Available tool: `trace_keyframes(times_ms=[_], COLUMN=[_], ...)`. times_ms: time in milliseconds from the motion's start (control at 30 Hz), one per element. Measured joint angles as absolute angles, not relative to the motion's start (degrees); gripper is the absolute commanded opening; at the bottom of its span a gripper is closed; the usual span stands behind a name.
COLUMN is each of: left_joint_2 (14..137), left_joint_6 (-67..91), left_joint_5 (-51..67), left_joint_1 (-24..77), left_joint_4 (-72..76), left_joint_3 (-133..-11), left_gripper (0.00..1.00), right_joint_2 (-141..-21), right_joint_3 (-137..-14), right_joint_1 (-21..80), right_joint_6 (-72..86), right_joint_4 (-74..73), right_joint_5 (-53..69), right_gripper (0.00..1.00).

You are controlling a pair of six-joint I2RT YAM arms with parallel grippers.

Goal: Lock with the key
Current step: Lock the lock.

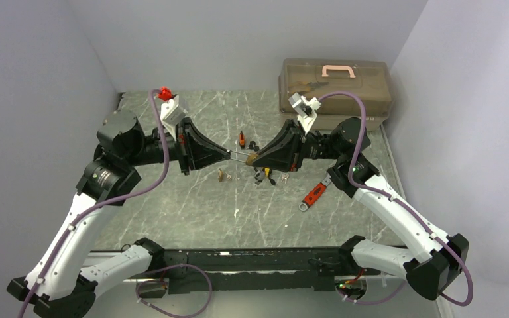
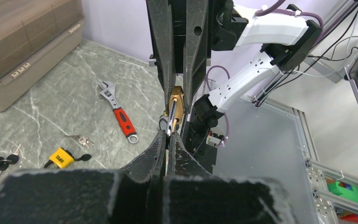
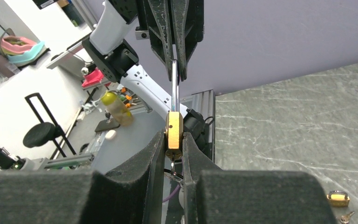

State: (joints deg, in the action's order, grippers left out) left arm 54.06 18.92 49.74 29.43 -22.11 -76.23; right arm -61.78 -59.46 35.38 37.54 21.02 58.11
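Note:
A brass padlock (image 3: 173, 130) hangs in the air above the table middle (image 1: 252, 158). My right gripper (image 3: 173, 138) is shut on its body, one finger on each flat side. A silver key (image 3: 172, 163) with a ring sits in the padlock's underside, between the right fingers. The steel shackle (image 3: 175, 88) points at my left gripper (image 2: 168, 135), which is shut on the shackle's end (image 2: 172, 116). From above, the two grippers meet tip to tip, left gripper (image 1: 229, 155) and right gripper (image 1: 256, 158).
A red-handled wrench (image 1: 315, 194) lies right of centre. A brown toolbox (image 1: 337, 86) stands at the back right. Below the grippers lie a yellow padlock (image 2: 61, 157), loose keys (image 2: 79, 139), an orange lock (image 1: 241, 139) and a small brass padlock (image 3: 338, 198).

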Motion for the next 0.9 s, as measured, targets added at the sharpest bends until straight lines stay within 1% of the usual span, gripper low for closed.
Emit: trace_keyframes(times_ms=[267, 900], left_joint_2=[54.92, 55.4], left_joint_6=[19.14, 19.14], left_joint_5=[51.16, 50.22], left_joint_1=[29.32, 29.74], left_joint_4=[-22.06, -22.2], left_joint_3=[-76.23, -76.2], left_gripper=[0.0, 0.0], right_joint_2=[-62.13, -63.57], right_joint_3=[-59.51, -61.14], right_joint_1=[35.57, 36.67], right_joint_6=[37.01, 34.09], right_joint_4=[19.49, 16.49], right_joint_5=[58.26, 58.0], right_gripper=[0.0, 0.0])
